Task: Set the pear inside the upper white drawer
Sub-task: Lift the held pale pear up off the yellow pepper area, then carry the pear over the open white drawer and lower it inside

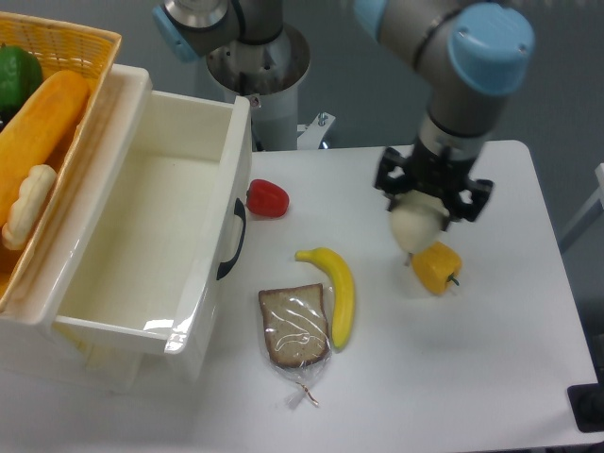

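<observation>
My gripper (422,215) is shut on the pear (415,226), a pale cream roundish fruit that hangs in the air above the table, just up and left of the yellow bell pepper (436,268). The upper white drawer (142,236) stands pulled open at the left, its deep inside bare, with the dark curved handle (233,241) facing the table. The pear is well to the right of the drawer, past the banana.
A red pepper (267,198) lies near the drawer's handle. A banana (338,288) and a bagged slice of bread (295,327) lie mid-table. A yellow wicker basket (42,123) with bread and a green pepper sits over the drawer's left side.
</observation>
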Controlling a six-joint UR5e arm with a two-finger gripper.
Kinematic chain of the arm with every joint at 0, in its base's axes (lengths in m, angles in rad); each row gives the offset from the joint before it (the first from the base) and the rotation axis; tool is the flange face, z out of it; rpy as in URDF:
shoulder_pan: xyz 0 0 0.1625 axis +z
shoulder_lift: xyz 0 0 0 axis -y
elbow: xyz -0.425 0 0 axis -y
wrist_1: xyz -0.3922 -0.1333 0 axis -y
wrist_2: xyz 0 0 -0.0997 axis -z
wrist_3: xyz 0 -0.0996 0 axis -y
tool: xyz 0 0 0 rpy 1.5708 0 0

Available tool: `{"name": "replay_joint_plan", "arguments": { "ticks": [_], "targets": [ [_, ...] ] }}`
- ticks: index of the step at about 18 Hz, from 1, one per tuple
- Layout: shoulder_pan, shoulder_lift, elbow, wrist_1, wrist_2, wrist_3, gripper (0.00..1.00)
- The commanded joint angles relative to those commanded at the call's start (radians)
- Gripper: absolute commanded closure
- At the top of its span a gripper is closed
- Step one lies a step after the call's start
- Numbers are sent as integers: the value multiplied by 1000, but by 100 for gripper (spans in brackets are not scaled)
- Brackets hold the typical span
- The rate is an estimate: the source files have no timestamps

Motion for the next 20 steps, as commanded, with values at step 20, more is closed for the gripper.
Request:
{"name": "replay_joint_plan", "arguments": {
  "ticks": [20],
  "targets": [
    [-334, 89, -60, -8, -94, -209, 94]
  ]
}}
